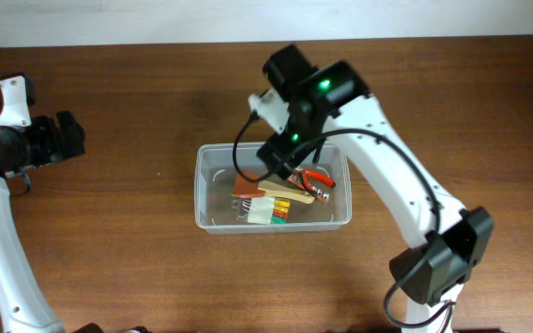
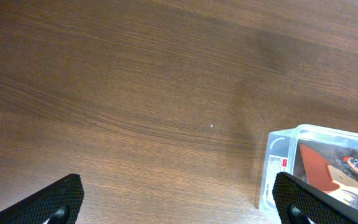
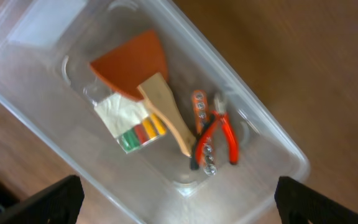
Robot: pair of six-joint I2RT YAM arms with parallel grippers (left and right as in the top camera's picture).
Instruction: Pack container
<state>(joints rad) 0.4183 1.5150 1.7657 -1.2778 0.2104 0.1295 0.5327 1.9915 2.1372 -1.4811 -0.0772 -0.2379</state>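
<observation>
Overhead view first: the container (image 1: 202, 190) stands on the worktop (image 1: 109, 250) directly beneath the right pincer (image 1: 283, 157) and well off to the side of the left pincer (image 1: 63, 137). The left pincer is parked near the worktop's edge, probably to leave the working arm room. Inside the container lie a scraper (image 1: 246, 188) with a rust-brown blade, red-handled pliers (image 1: 317, 176) and a pack of coloured strips (image 1: 280, 211), all bunched around the middle. Left wrist view: its 2 fingers are spread wide with only bare wood between them, so it grips nothing, and one corner of the container shows just beside the far finger. Right wrist view: these 2 fingers are also wide apart and empty, with the container filling the space beneath. The scraper's wooden handle lies alongside the pack, and the pliers lie just beside it. With nothing left out on the worktop in any view, packing looks largely done.
</observation>
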